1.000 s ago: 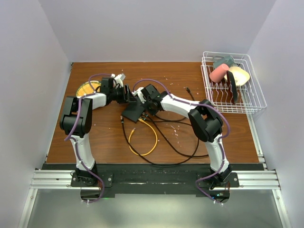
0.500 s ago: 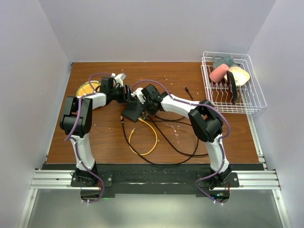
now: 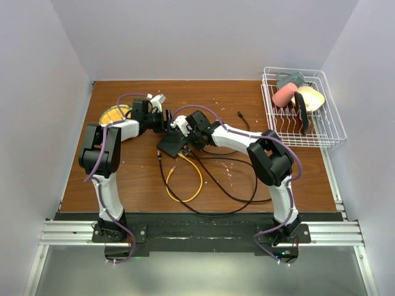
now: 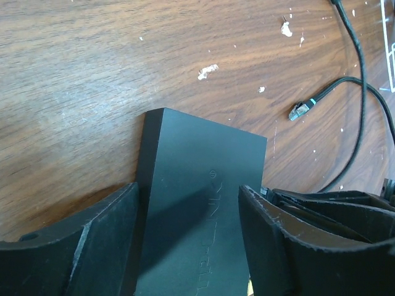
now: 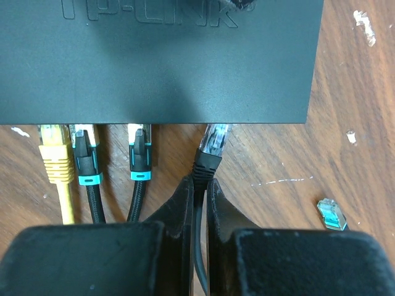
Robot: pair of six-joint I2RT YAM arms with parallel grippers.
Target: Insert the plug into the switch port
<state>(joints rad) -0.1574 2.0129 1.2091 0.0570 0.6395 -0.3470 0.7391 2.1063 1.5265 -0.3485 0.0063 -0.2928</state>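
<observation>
Enclosing the crumb-flecked wooden table (image 3: 139, 185) stand plain pale walls (image 3: 203, 37).

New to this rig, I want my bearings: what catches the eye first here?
The black switch mid-table, between the left gripper's open jaws. The right gripper pinches a black plug, tilted at the switch's port edge beside three cables already plugged in. A white dish rack sits at the far right.

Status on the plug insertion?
Left gripper: jaws open around switch. Right gripper: jaws shut on plug, skewed at switch edge, seating unclear. Three neighbour plugs seated.
</observation>
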